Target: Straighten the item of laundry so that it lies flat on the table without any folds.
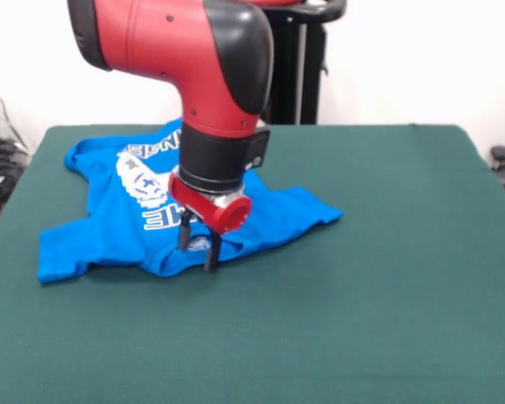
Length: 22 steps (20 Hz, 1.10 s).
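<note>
1. We see the T-shirt (143, 215) left of centre in the frame, on the green table (387, 278), print side up and partly spread but rumpled.
2. Its long axis runs across the frame, from a corner at lower left to a sleeve-like tip pointing right of centre.
3. Our gripper (199, 249) comes down from the red arm (185, 50) at the shirt's near edge, about midway along it.
4. Two dark fingers (210, 254) stand a small gap apart, tips at cloth level. We judge they straddle the front edge of the neck opening, but we cannot tell whether cloth is actually pinched between them.
5. The relation that matters: almost all of the shirt lies above and to either side of the gripper, and bare felt lies below it.
6. We judge a pull toward the bottom of the frame would draw that near edge out flat; a bunched patch at the upper left would remain.
</note>
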Motion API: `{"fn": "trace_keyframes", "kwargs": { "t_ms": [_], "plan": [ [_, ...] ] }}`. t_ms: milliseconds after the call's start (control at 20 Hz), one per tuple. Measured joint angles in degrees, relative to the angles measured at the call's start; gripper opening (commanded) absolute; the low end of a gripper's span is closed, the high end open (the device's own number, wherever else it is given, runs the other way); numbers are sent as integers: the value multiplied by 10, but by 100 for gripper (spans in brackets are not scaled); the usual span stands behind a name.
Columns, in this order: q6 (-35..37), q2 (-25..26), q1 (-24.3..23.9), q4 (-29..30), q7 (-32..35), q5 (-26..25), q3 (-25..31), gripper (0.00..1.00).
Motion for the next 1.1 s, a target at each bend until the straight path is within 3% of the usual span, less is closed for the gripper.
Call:
{"fn": "trace_keyframes", "kwargs": {
  "t_ms": [1100],
  "plan": [
    [-28, 16, 29, 0, 0, 48, -24, 100]
  ]
}}
